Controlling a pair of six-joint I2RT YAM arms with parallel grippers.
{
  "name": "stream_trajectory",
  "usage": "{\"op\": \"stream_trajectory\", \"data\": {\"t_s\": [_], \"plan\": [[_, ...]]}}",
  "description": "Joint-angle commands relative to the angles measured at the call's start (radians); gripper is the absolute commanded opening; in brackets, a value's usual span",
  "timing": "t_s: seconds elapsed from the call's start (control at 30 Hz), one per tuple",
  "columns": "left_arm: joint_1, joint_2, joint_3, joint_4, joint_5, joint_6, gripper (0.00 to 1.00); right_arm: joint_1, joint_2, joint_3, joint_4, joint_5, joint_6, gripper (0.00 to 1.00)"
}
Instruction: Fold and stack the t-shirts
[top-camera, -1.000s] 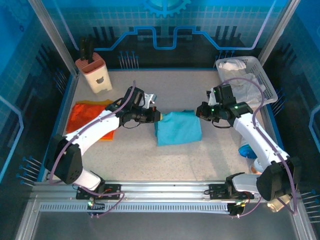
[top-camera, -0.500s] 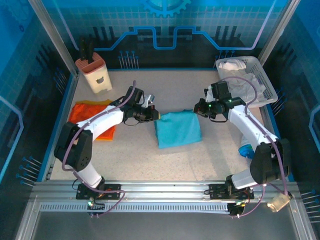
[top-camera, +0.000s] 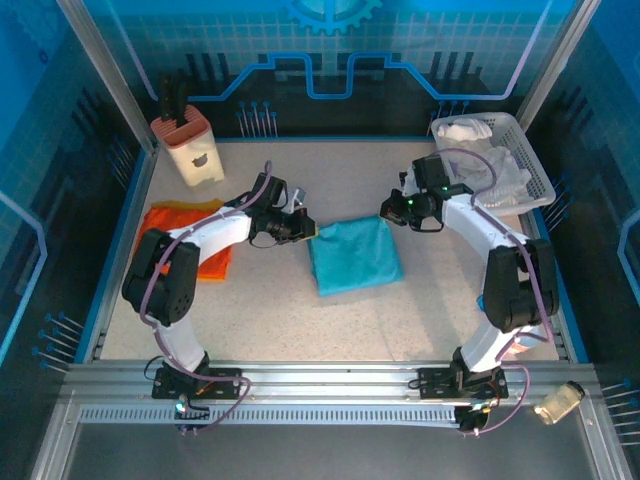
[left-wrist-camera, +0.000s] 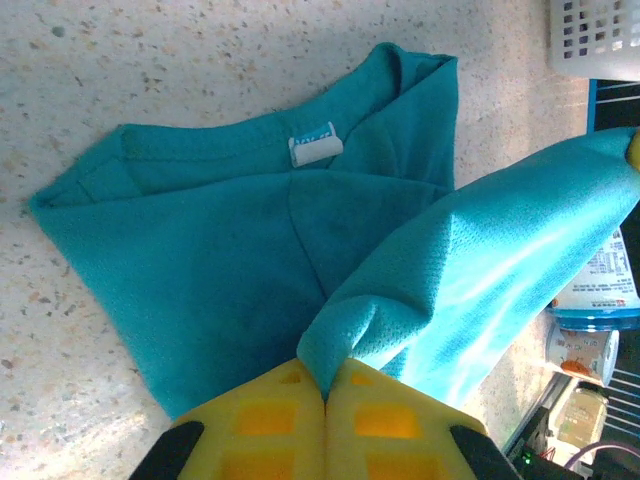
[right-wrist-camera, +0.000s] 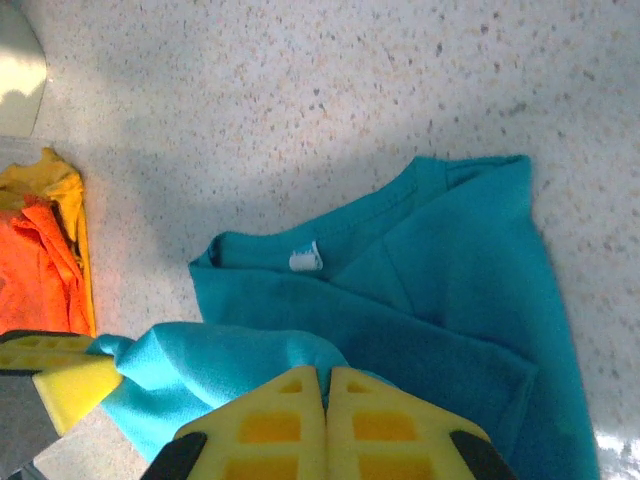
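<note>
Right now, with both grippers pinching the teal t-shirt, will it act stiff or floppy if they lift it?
Probably floppy: the teal t-shirt drapes in a soft fold from the left gripper. Likely light: its thin mesh cloth hangs between that and the right gripper. It should not slip easily, as both grip bunched fabric.

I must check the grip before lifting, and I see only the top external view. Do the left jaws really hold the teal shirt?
Observer: Yes. In the left wrist view, the left jaws are shut on a raised fold of the teal t-shirt.
Operator: And the right jaws?
Observer: In the right wrist view, they are also shut on a bunch of the teal cloth.
Operator: Can you see the neck label?
Observer: Yes. The white label faces up, on the part of the shirt that lies flat.
</note>
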Motion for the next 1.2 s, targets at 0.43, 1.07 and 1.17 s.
{"op": "stream_trajectory", "data": {"t_s": [0.43, 1.07, 1.17], "plan": [[0.044, 0.106, 0.021, 0.081, 0.016, -0.039, 0.00, -0.008, 0.211, 0.175, 0.089, -0.074, -0.045, 0.00], [0.093, 0.157, -0.035, 0.154, 0.027, -0.049, 0.02, 0.038, 0.408, 0.364, 0.084, -0.056, -0.063, 0.11], [0.101, 0.153, -0.049, 0.159, 0.006, -0.054, 0.09, 0.038, 0.440, 0.402, 0.064, -0.053, -0.073, 0.30]]}}
